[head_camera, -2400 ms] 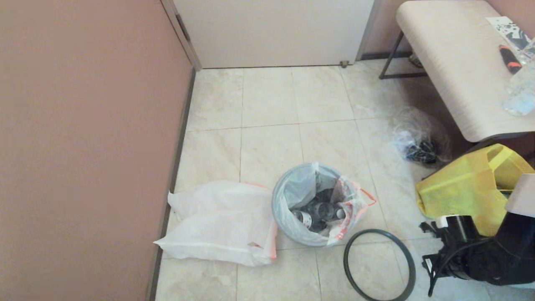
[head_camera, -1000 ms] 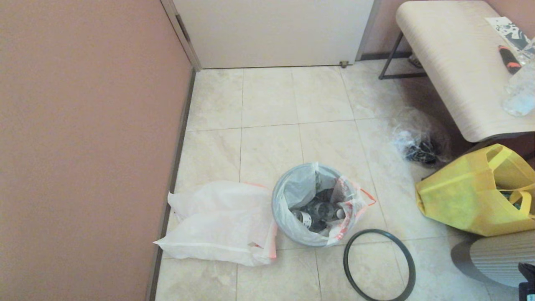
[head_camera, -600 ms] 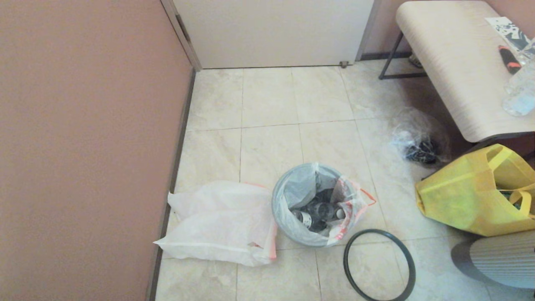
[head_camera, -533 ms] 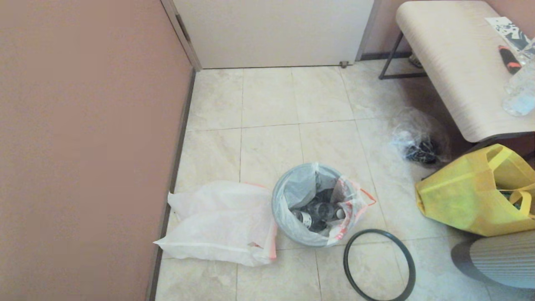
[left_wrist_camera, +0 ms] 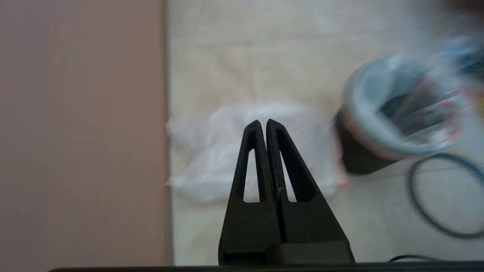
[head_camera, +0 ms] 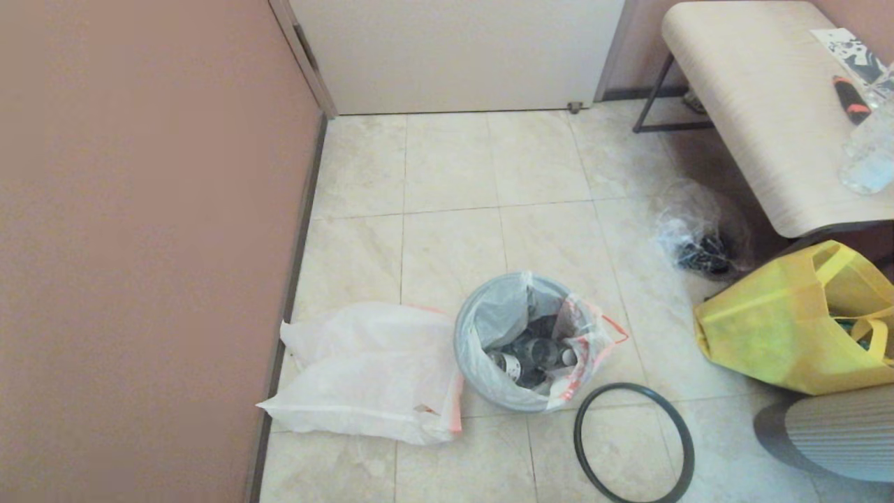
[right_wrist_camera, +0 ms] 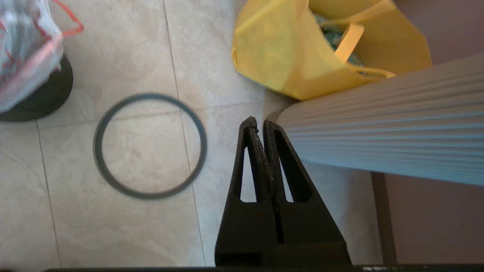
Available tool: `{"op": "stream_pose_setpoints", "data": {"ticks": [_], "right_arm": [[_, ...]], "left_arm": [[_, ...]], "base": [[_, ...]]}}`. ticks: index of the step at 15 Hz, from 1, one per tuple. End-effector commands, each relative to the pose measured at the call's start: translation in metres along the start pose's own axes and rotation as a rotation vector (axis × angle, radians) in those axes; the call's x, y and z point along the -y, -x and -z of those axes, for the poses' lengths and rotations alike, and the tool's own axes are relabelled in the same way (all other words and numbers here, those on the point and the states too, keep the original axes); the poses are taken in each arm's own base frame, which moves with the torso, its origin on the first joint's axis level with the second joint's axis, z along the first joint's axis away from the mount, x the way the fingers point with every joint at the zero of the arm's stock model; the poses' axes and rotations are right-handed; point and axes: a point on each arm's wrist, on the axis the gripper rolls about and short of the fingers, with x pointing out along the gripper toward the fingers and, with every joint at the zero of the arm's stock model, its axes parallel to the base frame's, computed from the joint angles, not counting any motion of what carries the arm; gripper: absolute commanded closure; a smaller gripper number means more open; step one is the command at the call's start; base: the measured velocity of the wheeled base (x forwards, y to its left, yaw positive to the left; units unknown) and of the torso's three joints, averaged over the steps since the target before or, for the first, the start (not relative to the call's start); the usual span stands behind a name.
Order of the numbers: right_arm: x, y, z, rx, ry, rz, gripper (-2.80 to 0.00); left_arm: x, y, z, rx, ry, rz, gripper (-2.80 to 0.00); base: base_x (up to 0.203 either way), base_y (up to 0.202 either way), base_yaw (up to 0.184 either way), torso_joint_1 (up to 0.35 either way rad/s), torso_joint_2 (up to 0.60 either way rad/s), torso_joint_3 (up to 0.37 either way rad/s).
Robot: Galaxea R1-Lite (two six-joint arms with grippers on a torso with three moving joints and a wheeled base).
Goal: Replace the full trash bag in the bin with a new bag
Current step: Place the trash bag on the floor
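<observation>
The bin (head_camera: 504, 402) stands on the tiled floor with the full trash bag (head_camera: 538, 342) in it. The bag's white plastic is folded over the top, an orange-red handle hangs off the right, and dark bottles lie inside. The bin's dark grey hoop (head_camera: 628, 385) lies flat on the floor to its right. The new bag (head_camera: 370, 370) lies flat to the bin's left, by the wall. Neither gripper shows in the head view. My left gripper (left_wrist_camera: 263, 121) is shut and empty, high over the new bag (left_wrist_camera: 227, 151). My right gripper (right_wrist_camera: 257, 121) is shut and empty, above the floor beside the hoop (right_wrist_camera: 149, 95).
A pink wall (head_camera: 140, 244) bounds the left and a pale door (head_camera: 454, 56) the back. At right are a yellow tote (head_camera: 775, 328), a clear bag of black things (head_camera: 702, 241), a bench (head_camera: 761, 119) and a grey ribbed surface (head_camera: 838, 433) at the lower right.
The right arm, which showed at the lower right of the head view earlier, has drawn back out of that view. The bin, both bags and the hoop have not moved.
</observation>
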Motion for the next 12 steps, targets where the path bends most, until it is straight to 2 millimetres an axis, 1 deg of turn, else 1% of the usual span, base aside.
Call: {"op": "stream_pose_setpoints", "data": {"ticks": [1, 2, 3, 4, 6, 8, 9, 11, 12], "right_arm": [[-0.001, -0.002, 0.001, -0.015, 0.007, -0.004, 0.0], [-0.003, -0.003, 0.002, -0.023, 0.0, -0.016, 0.0], [-0.005, -0.005, 0.002, -0.03, -0.021, -0.031, 0.0], [-0.005, -0.004, 0.003, -0.037, -0.034, -0.034, 0.0], [-0.007, -0.007, 0.006, -0.063, -0.044, -0.04, 0.0], [-0.01, -0.012, 0.002, -0.073, -0.041, -0.059, 0.0], [-0.012, -0.014, -0.002, -0.07, -0.047, -0.078, 0.0], [-0.018, -0.015, -0.003, -0.075, -0.055, -0.121, 0.0], [-0.022, -0.015, -0.003, -0.084, -0.049, -0.152, 0.0]], "left_arm": [[0.0, -0.016, -0.028, -0.073, 0.003, 0.048, 0.0], [0.0, -0.032, -0.04, -0.142, -0.003, 0.103, 0.0], [0.0, -0.053, -0.046, -0.235, -0.013, 0.167, 0.0], [0.0, -0.075, -0.048, -0.33, -0.018, 0.235, 0.0], [0.003, -0.121, -0.038, -0.529, -0.001, 0.37, 0.0], [0.011, -0.169, -0.015, -0.709, 0.022, 0.458, 0.0], [0.018, -0.192, 0.001, -0.796, 0.029, 0.485, 0.0], [0.037, -0.236, 0.037, -0.952, 0.036, 0.505, 0.0], [0.05, -0.258, 0.053, -1.002, 0.04, 0.506, 0.0]], "base": [[0.0, 0.0, 0.0, 0.0, 0.0, 0.0], [0.0, 0.0, 0.0, 0.0, 0.0, 0.0], [0.0, 0.0, 0.0, 0.0, 0.0, 0.0], [0.0, 0.0, 0.0, 0.0, 0.0, 0.0], [0.0, 0.0, 0.0, 0.0, 0.0, 0.0], [0.0, 0.0, 0.0, 0.0, 0.0, 0.0], [0.0, 0.0, 0.0, 0.0, 0.0, 0.0], [0.0, 0.0, 0.0, 0.0, 0.0, 0.0], [0.0, 0.0, 0.0, 0.0, 0.0, 0.0]]}}
